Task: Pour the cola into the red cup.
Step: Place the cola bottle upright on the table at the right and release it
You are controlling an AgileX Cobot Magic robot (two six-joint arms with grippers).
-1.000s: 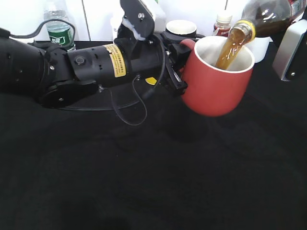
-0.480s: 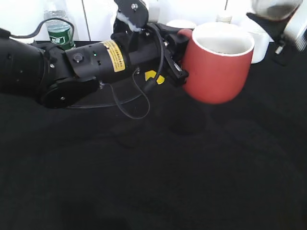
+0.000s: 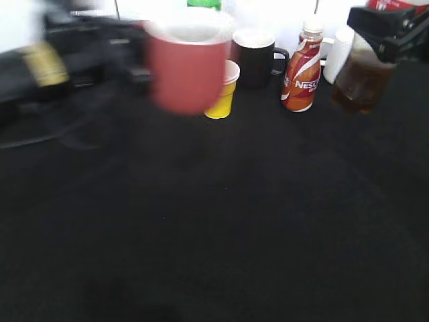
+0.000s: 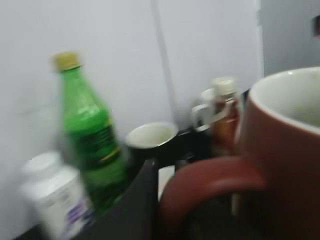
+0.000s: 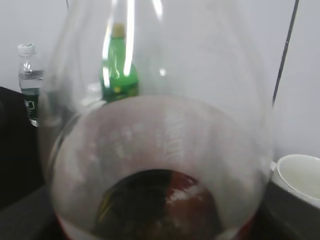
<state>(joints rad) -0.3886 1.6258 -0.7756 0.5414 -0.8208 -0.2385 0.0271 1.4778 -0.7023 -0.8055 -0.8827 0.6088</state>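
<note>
At the upper left of the exterior view, smeared by motion blur, the red cup (image 3: 188,66) hangs above the black table (image 3: 214,228), carried by the left gripper (image 3: 137,64); the blur hides its fingers there, and in the left wrist view only the cup's handle (image 4: 210,182) and white inside show, so I cannot tell how they grip. At the upper right the cola (image 3: 362,77) is held upright off the table by the right gripper (image 3: 385,33), its fingers pinching the bottle above the brown liquid. Along the back stand a yellow paper cup (image 3: 224,94), a dark mug (image 3: 255,57), a Nescafe bottle (image 3: 303,67) and a green bottle (image 4: 90,135).
</note>
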